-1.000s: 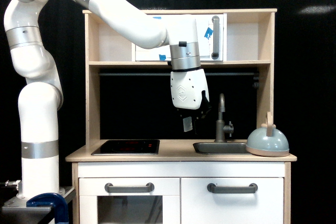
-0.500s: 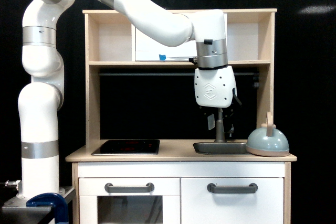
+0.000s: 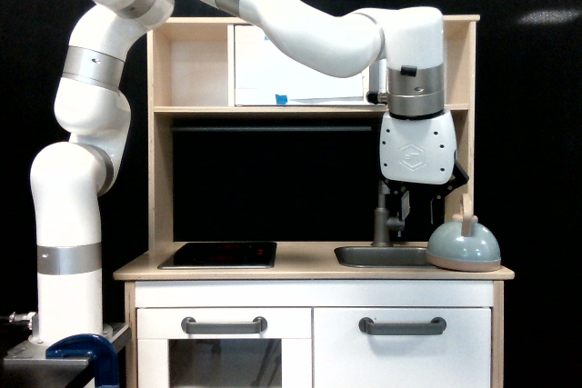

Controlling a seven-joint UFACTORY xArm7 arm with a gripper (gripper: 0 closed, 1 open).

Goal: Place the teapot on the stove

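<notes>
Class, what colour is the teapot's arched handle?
Tan, like light wood, on the pale blue-grey teapot; only the exterior view shows it.

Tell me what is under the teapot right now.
The teapot sits on the light wood counter at the exterior view's right end, beside the sink, not on the stove. Its base hides the counter patch directly beneath.

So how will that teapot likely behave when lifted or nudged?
The teapot looks rigid and probably light, like a toy. Its wide flat base suggests it slides rather than tips. The smooth dome may be slippery, so the arched handle is likely the better hold for the tool.
</notes>
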